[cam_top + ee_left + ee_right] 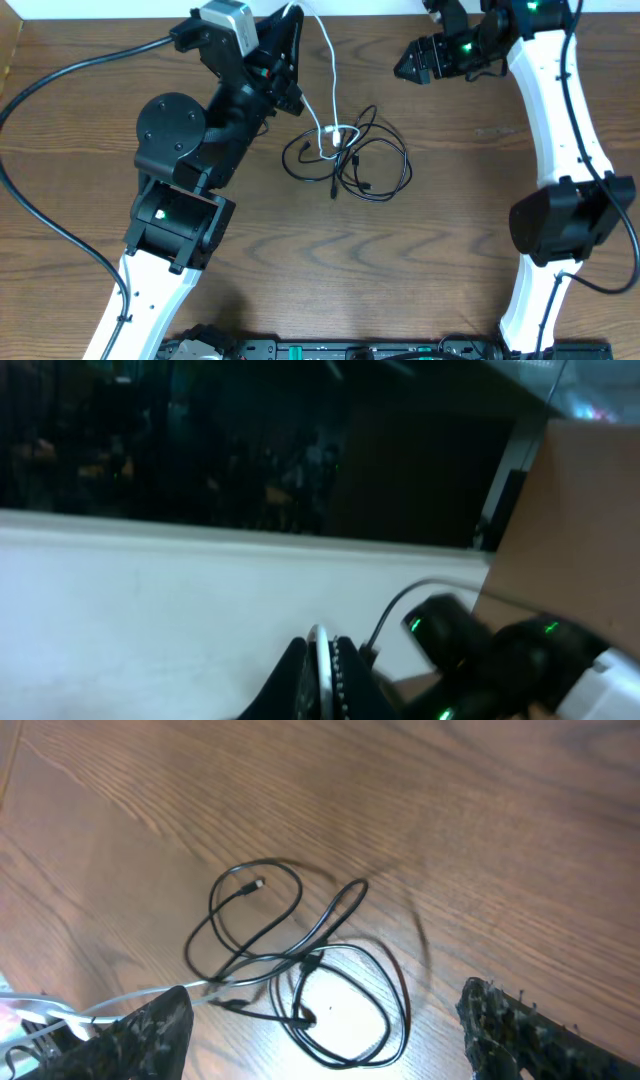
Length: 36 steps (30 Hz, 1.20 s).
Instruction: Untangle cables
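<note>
The black cable (365, 160) lies in tangled loops at the table's middle; it also shows in the right wrist view (300, 975). The white cable (330, 70) runs slack from that tangle up to my left gripper (290, 14), which is shut on it near the table's far edge. In the left wrist view the white cable (320, 670) shows as a thin strip pinched between the shut jaws (322, 660). My right gripper (408, 66) is open and empty, raised at the far right. Its fingers (325, 1030) frame the tangle from above.
The wooden table (470, 230) carries only the cables. Thick black robot wires (40, 100) curve along the left side. The left arm's body (180, 140) lies left of the tangle. A white wall and dark window fill the left wrist view.
</note>
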Available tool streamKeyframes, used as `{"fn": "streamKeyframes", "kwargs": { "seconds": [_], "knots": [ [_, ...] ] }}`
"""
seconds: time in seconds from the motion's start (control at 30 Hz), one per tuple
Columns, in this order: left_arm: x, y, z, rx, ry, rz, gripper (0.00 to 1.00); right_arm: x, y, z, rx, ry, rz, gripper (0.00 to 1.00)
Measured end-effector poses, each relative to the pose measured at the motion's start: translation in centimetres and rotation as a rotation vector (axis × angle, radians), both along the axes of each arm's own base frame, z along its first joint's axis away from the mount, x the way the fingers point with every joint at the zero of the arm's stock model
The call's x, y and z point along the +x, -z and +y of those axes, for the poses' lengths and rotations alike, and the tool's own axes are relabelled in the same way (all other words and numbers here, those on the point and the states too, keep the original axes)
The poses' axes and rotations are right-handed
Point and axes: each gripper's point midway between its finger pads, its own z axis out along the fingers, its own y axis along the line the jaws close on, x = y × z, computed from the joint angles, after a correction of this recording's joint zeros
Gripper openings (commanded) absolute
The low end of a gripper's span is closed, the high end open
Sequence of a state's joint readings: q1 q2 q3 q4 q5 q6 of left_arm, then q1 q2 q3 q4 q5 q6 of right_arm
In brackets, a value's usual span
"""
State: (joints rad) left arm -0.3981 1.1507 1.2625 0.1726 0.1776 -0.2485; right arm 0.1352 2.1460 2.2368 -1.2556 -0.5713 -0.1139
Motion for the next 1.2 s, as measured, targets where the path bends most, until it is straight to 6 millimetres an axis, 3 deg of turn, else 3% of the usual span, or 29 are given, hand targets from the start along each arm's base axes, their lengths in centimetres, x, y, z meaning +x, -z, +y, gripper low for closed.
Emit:
{"fn": "streamKeyframes", "kwargs": {
  "seconds": [0.17,0.43,0.57,0.7,1.03,1.2],
  "knots": [
    [-0.8,-3.6,0.4,-0.102,0.012,-0.121,0.08,0.3,2.4,0.8,0.028,-0.039,0.045,0.83],
    [-2.7,-6.9,3.2,-0.240,-0.052,-0.183,0.07,0.1,2.4,2.0,0.031,-0.115,0.006,0.86],
    [-2.8,-6.8,3.8,-0.254,-0.076,-0.166,0.07,-0.1,2.8,3.3,0.028,-0.160,-0.011,0.85],
    [-1.8,-5.8,4.0,-0.252,-0.112,-0.126,0.07,-1.0,4.7,5.4,0.025,-0.216,0.024,0.86],
    [-1.9,-8.0,8.8,-0.390,-0.345,-0.211,0.07,-2.6,5.9,8.5,0.042,-0.341,0.020,0.85],
    [-2.0,-8.1,10.4,-0.391,-0.442,-0.230,0.08,-4.1,10.8,8.8,-0.086,-0.359,0.118,0.86]
  ]
}}
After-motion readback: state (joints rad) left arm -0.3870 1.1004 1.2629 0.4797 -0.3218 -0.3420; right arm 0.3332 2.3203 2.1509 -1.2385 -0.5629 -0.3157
